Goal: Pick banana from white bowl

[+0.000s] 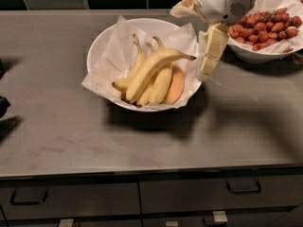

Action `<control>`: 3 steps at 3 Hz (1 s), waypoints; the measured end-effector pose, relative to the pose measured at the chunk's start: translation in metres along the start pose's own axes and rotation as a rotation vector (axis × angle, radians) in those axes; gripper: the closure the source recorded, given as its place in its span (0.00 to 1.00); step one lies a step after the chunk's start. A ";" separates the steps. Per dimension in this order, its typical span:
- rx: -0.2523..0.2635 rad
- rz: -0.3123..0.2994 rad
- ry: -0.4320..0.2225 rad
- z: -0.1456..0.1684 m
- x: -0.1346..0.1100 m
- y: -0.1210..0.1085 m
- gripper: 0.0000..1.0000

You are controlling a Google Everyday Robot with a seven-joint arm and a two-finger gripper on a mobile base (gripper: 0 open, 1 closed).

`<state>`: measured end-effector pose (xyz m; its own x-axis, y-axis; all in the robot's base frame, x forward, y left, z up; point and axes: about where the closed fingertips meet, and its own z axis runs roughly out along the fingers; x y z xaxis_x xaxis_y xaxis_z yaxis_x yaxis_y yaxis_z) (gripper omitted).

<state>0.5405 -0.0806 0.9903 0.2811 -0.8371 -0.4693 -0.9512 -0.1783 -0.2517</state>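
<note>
The white bowl sits on the grey counter, lined with crinkled white paper that hangs over its rim. In it lies the banana, long and curved, its dark stem tip pointing right, on top of shorter paler bananas and beside an orange-peach fruit. My gripper hangs down from the white arm at the top right, just past the bowl's right rim and close to the banana's stem tip. It holds nothing.
A second white bowl of red strawberries stands at the back right, behind the arm. The grey counter ends at a front edge above drawers with dark handles. Dark tiles run along the back.
</note>
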 end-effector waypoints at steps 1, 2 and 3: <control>0.011 -0.004 -0.007 0.003 -0.002 -0.006 0.00; 0.020 -0.005 -0.027 0.006 -0.001 -0.009 0.00; -0.022 -0.051 -0.081 0.029 -0.012 -0.027 0.00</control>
<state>0.5666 -0.0505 0.9786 0.3380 -0.7824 -0.5230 -0.9376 -0.2318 -0.2592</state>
